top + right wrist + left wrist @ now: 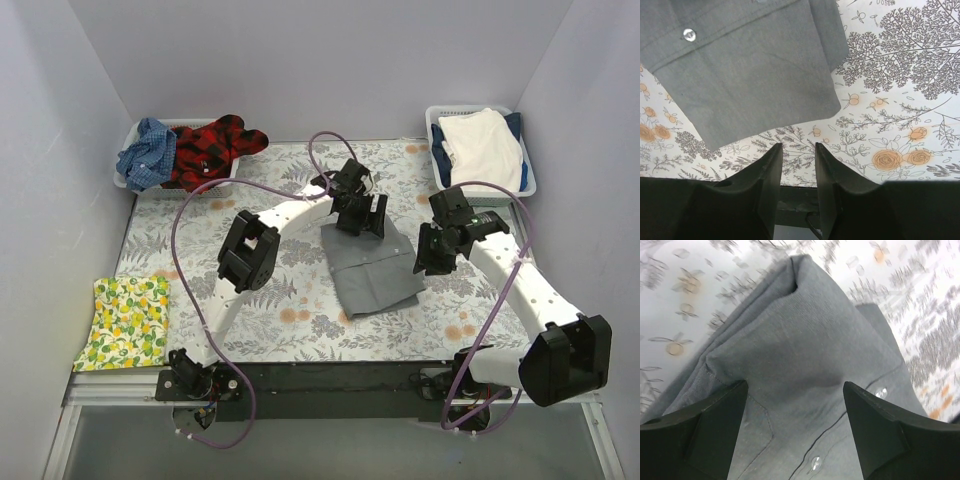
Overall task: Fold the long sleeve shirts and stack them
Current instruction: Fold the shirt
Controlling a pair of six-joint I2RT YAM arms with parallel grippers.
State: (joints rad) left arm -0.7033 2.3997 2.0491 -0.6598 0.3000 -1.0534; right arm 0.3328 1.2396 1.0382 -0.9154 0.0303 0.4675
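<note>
The grey button-up shirt lies folded into a rectangle in the middle of the table. It fills the left wrist view and the top of the right wrist view. My left gripper hangs over its far end, wide open and empty, with its jaws on either side of a raised fold. My right gripper is just off the shirt's right edge, with its jaws a little apart and empty above the table cover. The red-black plaid shirt and the blue checked shirt lie bunched at the back left.
The plaid and checked shirts lie in a white basket. Another white basket at the back right holds white and dark cloth. A lemon-print cloth lies at the front left. The fern-print cover spreads over the table.
</note>
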